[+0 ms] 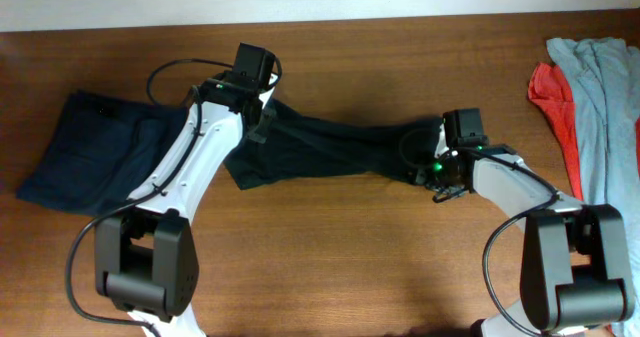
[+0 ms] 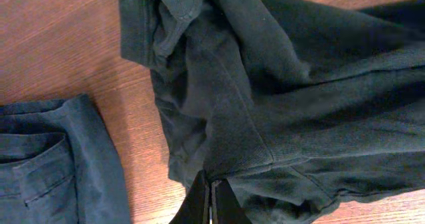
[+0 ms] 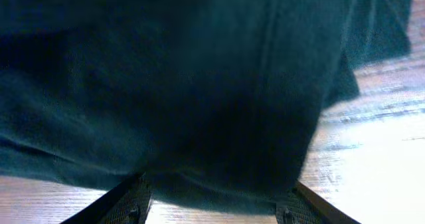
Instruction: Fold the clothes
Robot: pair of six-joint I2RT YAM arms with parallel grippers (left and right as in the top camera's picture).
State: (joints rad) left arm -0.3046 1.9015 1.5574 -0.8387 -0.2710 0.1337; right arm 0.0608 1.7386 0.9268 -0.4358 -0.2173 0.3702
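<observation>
Flattening step: black T-shirt (image 1: 330, 142) lies bunched lengthwise on the desk (image 1: 350, 267), between both arms.
At its edge the left claw (image 2: 211, 203) is pinched shut; the right claw (image 3: 212, 199) is spread wide, cloth between. Next, likely: right closes, both pull flat.

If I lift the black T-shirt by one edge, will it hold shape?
Probably not: the black T-shirt lies bunched in soft creases, so it should sag. Thin cloth, likely light. Pushed, it would probably wrinkle rather than slide on the table.
</observation>
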